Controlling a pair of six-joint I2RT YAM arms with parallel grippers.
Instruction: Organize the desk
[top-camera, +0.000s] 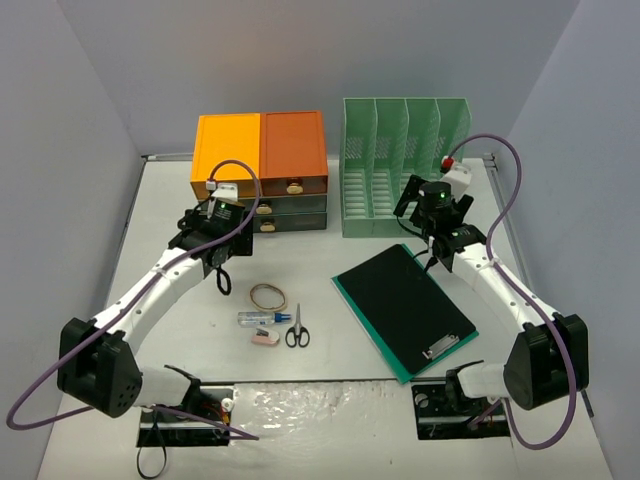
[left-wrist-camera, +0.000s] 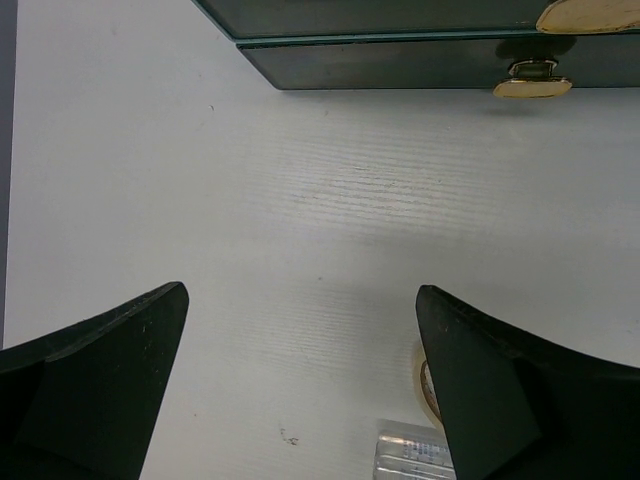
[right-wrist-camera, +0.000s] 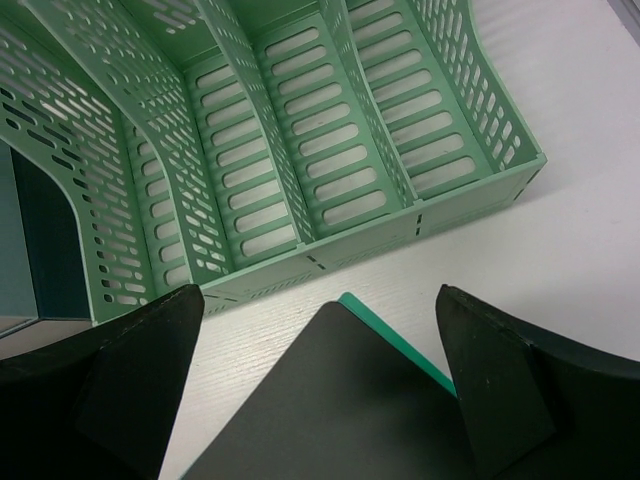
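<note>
On the off-white desk (top-camera: 320, 260) lie a tape ring (top-camera: 269, 295), a clear tube with a blue label (top-camera: 258, 319), a pink and white eraser (top-camera: 266, 339) and black-handled scissors (top-camera: 297, 330). A black clipboard (top-camera: 400, 300) lies on a green folder (top-camera: 365, 325) at the right. My left gripper (top-camera: 222, 270) (left-wrist-camera: 302, 292) hangs open over bare desk (left-wrist-camera: 300, 200), with the tape ring (left-wrist-camera: 424, 380) and tube (left-wrist-camera: 410, 455) by its right finger. My right gripper (top-camera: 423, 210) (right-wrist-camera: 320, 292) is open above the clipboard's far corner (right-wrist-camera: 330, 400).
An orange-topped drawer unit (top-camera: 260, 150) (left-wrist-camera: 400, 60) stands at the back left. A green slotted file rack (top-camera: 405, 165) (right-wrist-camera: 300, 150) stands at the back right, just beyond the clipboard. Grey walls close in the left, right and back.
</note>
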